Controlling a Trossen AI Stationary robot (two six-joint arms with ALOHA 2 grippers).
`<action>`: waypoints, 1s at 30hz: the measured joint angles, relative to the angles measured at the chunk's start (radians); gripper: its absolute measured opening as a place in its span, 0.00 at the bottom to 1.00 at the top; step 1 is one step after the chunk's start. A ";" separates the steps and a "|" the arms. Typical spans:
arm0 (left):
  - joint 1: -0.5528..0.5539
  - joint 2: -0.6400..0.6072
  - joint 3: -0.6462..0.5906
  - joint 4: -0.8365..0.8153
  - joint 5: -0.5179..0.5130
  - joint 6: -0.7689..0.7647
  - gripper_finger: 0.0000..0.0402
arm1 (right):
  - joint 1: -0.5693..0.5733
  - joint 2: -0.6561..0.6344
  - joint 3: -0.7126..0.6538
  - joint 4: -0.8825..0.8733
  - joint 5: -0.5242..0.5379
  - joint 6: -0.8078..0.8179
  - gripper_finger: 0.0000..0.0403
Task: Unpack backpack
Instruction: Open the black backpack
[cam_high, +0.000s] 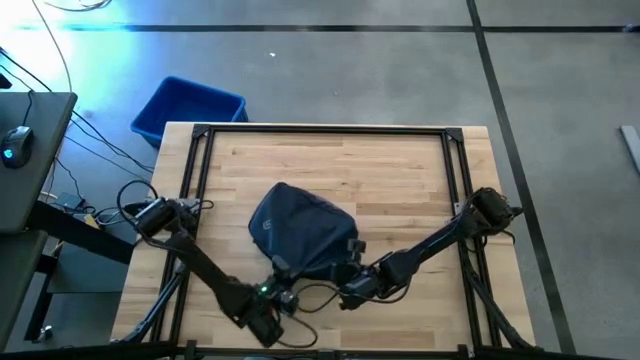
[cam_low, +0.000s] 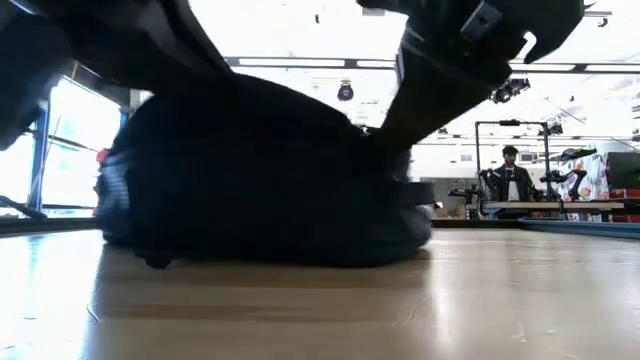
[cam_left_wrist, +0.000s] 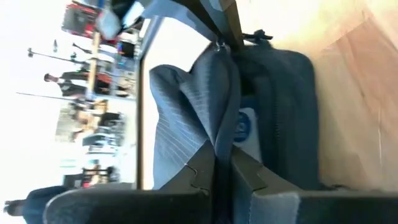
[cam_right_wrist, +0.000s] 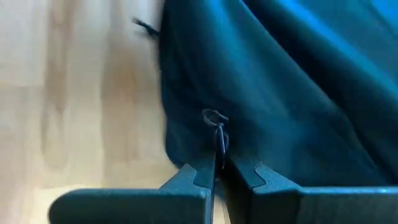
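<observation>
Centre of the wooden table (cam_high: 400, 170), slightly toward the near edge, sits the backpack (cam_high: 302, 232), dark navy, rounded, slumped soft on the boards. Both arms are on it at its near side. Left gripper (cam_high: 281, 290) is down at the pack's near-left corner; from the left wrist cam the two dark fingers (cam_left_wrist: 205, 171) are pressed together w/ a fold of the ribbed fabric pinched between them, pale logo patch (cam_left_wrist: 242, 124) just beside the pinch. Right gripper (cam_high: 352, 285) sits at the near-right corner, arm angling in from the right side of the table. Right wrist cam: jaws closed tight on a thin zipper pull cord (cam_right_wrist: 219, 146), small metal ring (cam_right_wrist: 213, 116) at its top, backpack fabric bunched right behind it.

Low cam: backpack (cam_low: 260, 180) fills the mid-frame as a dark mound resting flat on the tabletop, arm links coming down over it from above. Far behind, a person (cam_low: 510, 178) stands by a bench in the room. Off the table's far-left corner, on the floor, a blue plastic bin (cam_high: 188, 108). Left of the table, a dark desk w/ a computer mouse (cam_high: 16, 142).
</observation>
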 joint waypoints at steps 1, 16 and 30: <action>-0.009 -0.002 0.008 -0.025 -0.022 -0.020 0.00 | 0.002 -0.002 0.000 -0.025 0.000 0.020 0.00; -0.101 -0.133 -0.008 -0.403 -0.236 -0.532 0.00 | -0.026 -0.004 -0.001 -0.383 0.109 0.244 0.00; -0.081 -0.236 -0.188 -0.929 -0.320 -1.409 0.00 | 0.019 -0.002 -0.002 0.193 -0.160 -0.198 0.00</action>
